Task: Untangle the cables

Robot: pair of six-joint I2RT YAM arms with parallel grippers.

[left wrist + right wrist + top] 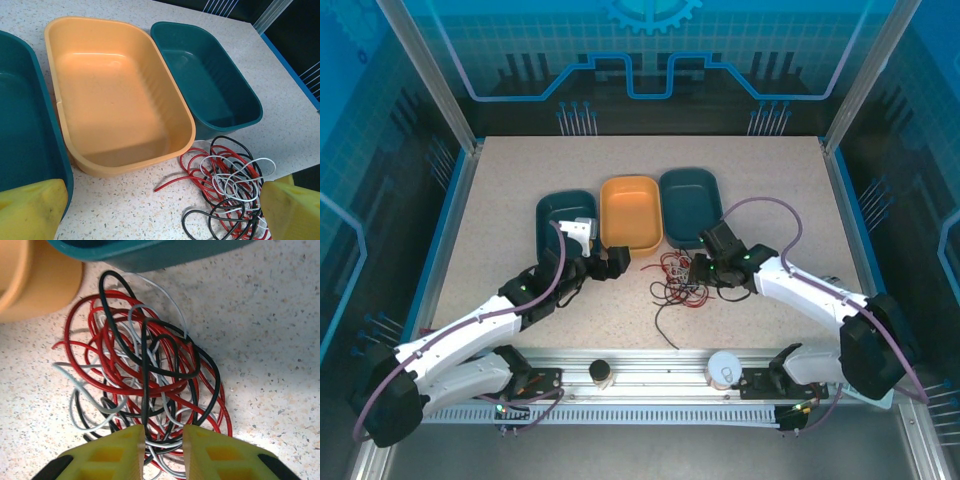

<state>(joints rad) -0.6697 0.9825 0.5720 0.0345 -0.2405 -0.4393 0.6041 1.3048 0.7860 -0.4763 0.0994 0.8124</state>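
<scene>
The cables (677, 280) lie in one tangled pile of thin red, black and whitish loops on the speckled table, just in front of the trays. A single black strand (665, 322) trails from the pile toward the near edge. My right gripper (700, 272) is right at the pile; in its wrist view its yellow fingers (200, 452) stand a narrow gap apart, with several strands of the cables (145, 370) running between and under them. My left gripper (615, 262) is wide open left of the pile. The cables (225, 185) sit by its right finger (292, 210), untouched.
Three trays stand in a row behind the pile: a teal one (565, 218), an orange one (630, 212) and another teal one (690, 203). All look empty. A small dark-topped cylinder (601, 373) and a white cup (724, 368) sit on the near rail.
</scene>
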